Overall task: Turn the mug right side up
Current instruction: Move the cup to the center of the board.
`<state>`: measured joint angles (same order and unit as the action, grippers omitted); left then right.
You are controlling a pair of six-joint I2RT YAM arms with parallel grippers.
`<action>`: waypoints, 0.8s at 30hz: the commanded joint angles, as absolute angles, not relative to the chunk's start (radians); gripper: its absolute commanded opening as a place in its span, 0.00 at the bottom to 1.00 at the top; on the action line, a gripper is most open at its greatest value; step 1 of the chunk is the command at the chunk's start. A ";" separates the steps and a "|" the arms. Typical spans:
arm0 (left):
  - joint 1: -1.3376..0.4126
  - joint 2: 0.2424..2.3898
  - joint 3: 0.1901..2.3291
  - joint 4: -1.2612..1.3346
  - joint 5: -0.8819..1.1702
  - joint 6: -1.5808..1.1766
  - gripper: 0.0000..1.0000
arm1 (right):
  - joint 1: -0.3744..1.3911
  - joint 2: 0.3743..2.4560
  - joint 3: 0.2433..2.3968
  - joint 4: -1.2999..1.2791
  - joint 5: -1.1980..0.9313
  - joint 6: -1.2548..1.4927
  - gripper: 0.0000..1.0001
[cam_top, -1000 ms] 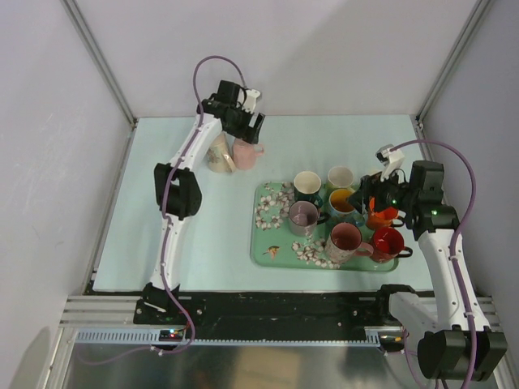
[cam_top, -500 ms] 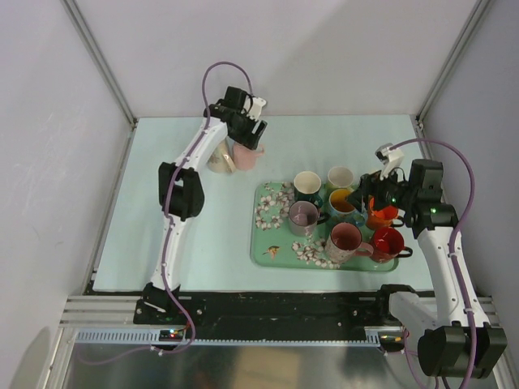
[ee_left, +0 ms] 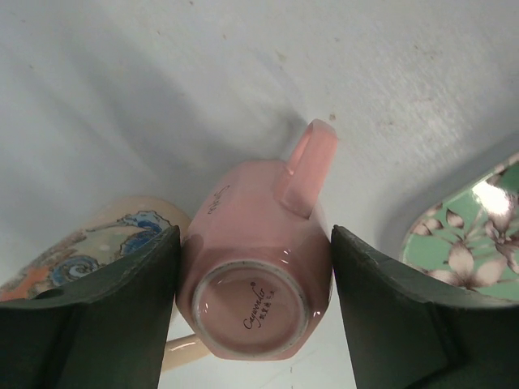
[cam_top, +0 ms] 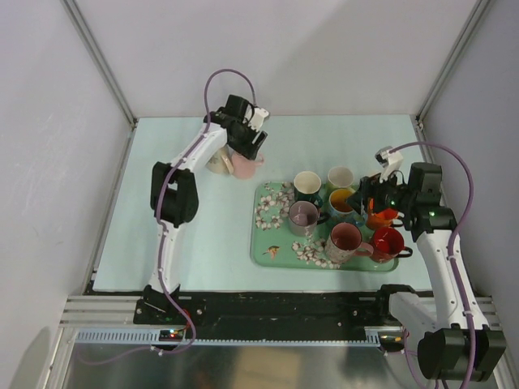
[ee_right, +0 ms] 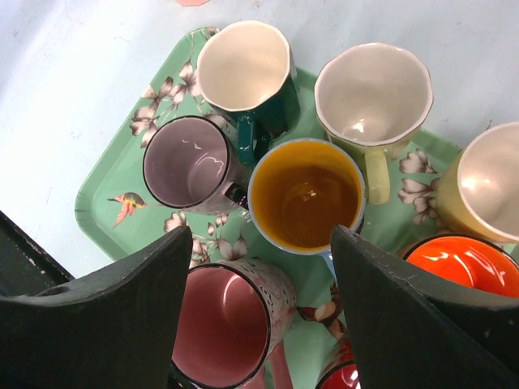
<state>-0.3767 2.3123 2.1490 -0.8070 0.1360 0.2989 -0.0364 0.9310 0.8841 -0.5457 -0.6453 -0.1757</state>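
Observation:
A pink mug (cam_top: 243,168) stands upside down on the table at the back, its base facing the left wrist camera (ee_left: 255,304) and its handle pointing away. My left gripper (cam_top: 248,151) is down over it (ee_left: 255,237) and closed on it. One finger is on each side of the mug, right against its walls. My right gripper (cam_top: 371,199) is open and empty (ee_right: 261,235). It hovers over the upright mugs on the tray.
A cream mug with a blue and orange pattern (cam_top: 216,160) lies right beside the pink mug, against my left finger (ee_left: 97,243). A green floral tray (cam_top: 272,247) holds several upright mugs, among them an orange one (cam_top: 379,217). Its corner shows in the left wrist view (ee_left: 478,235).
My left gripper has moved down and forward from above the two mugs until its fingers straddle the pink mug. The right arm has hardly moved.

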 commanded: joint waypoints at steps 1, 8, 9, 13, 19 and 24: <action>-0.393 2.250 2.027 -0.927 0.151 0.311 0.63 | -0.036 0.888 0.853 -0.508 -0.662 -0.158 0.75; -0.398 2.141 1.845 -0.925 0.152 0.304 0.60 | -0.041 0.854 0.814 -0.497 -0.664 -0.147 0.75; -0.400 2.123 1.824 -0.925 0.154 0.299 0.60 | -0.041 0.851 0.811 -0.496 -0.665 -0.147 0.75; -0.408 2.051 1.717 -0.925 0.163 0.286 0.60 | -0.043 0.843 0.806 -0.497 -0.666 -0.147 0.75; -0.422 1.916 1.511 -0.899 0.173 0.270 0.59 | -0.044 0.834 0.803 -0.496 -0.668 -0.146 0.75; -0.434 1.787 1.328 -0.862 0.176 0.241 0.59 | -0.045 0.834 0.802 -0.498 -0.672 -0.144 0.75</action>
